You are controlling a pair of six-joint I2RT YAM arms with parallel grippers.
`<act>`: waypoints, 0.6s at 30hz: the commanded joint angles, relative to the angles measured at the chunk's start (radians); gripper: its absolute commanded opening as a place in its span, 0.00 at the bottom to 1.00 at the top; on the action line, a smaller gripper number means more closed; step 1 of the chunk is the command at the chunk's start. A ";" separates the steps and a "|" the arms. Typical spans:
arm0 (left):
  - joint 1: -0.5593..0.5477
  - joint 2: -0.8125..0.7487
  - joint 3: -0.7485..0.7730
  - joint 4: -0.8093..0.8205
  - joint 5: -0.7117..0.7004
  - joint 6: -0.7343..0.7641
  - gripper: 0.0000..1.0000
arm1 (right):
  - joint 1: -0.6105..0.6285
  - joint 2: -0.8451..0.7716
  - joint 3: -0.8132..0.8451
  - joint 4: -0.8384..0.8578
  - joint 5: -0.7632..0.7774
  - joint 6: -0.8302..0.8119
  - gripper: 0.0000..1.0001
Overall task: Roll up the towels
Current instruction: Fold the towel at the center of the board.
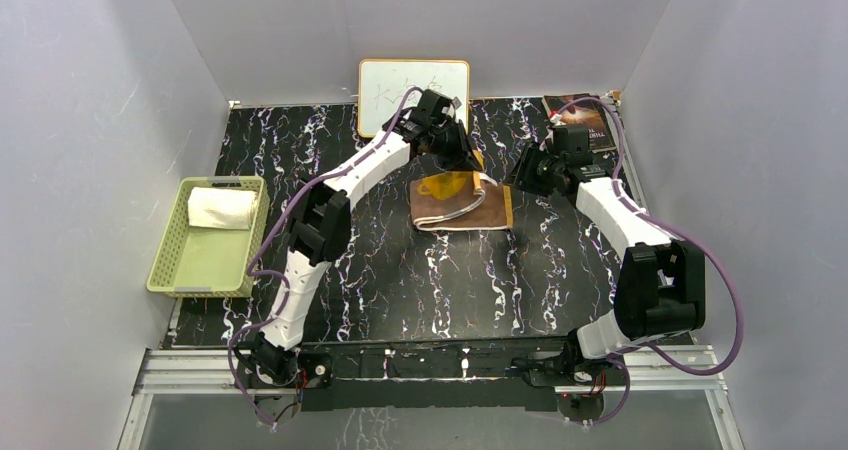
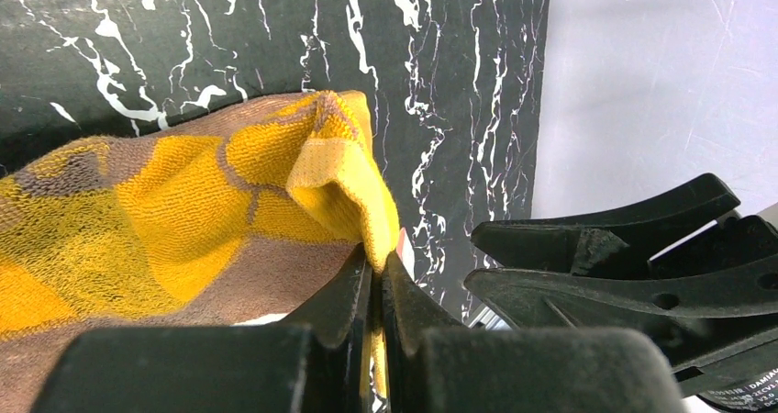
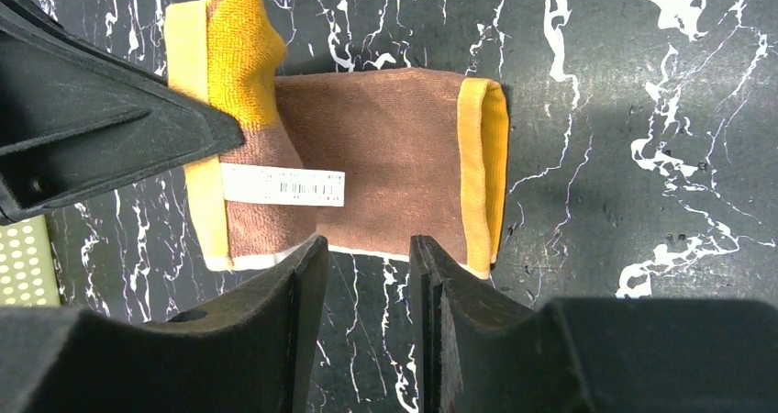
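On the far middle of the dark marbled table point(image 1: 400, 290), in the top view, the orange-and-brown cloth point(image 1: 465, 208) is seen lying flat, folded into a short rectangle, with its far edge raised under the left gripper point(image 1: 452, 160). The right gripper point(image 1: 522, 175) is held just beside the cloth's right end. At the table's left edge, the cream towel point(image 1: 222, 208) is seen as a compact bundle in the far end of the green basket point(image 1: 200, 270); it is judged to be rolled already and put away. A whiteboard point(image 1: 413, 95) and a booklet point(image 1: 585, 120) are seen at the far side.

In the left wrist view, the left fingers point(image 2: 339, 294) are shown pressed together on a yellow corner of the cloth, which is lifted off the table and curled over. The rest of the cloth is spread on the table behind.

In the right wrist view, the right fingers point(image 3: 294, 284) are seen spread apart with only bare table between them, just short of the cloth's edge. Nothing is gripped. A white label point(image 3: 283, 185) is shown on the brown face.

One towel is judged finished. For the second, only the first turn is begun, and the rolling along its length is not yet done.
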 commanded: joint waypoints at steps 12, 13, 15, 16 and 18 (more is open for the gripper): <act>-0.052 0.025 0.000 0.120 0.073 -0.074 0.05 | -0.041 -0.041 -0.032 0.036 0.047 0.029 0.38; -0.054 0.026 -0.010 0.134 0.077 -0.078 0.07 | -0.048 -0.048 -0.034 0.030 0.062 0.036 0.38; -0.057 0.027 -0.034 0.154 0.090 -0.083 0.15 | -0.069 -0.075 -0.046 0.030 0.096 0.052 0.39; -0.057 0.026 -0.047 0.158 0.092 -0.084 0.19 | -0.078 -0.091 -0.053 0.034 0.112 0.059 0.40; -0.057 0.013 -0.071 0.156 0.092 -0.068 0.27 | -0.087 -0.127 -0.062 0.036 0.144 0.071 0.42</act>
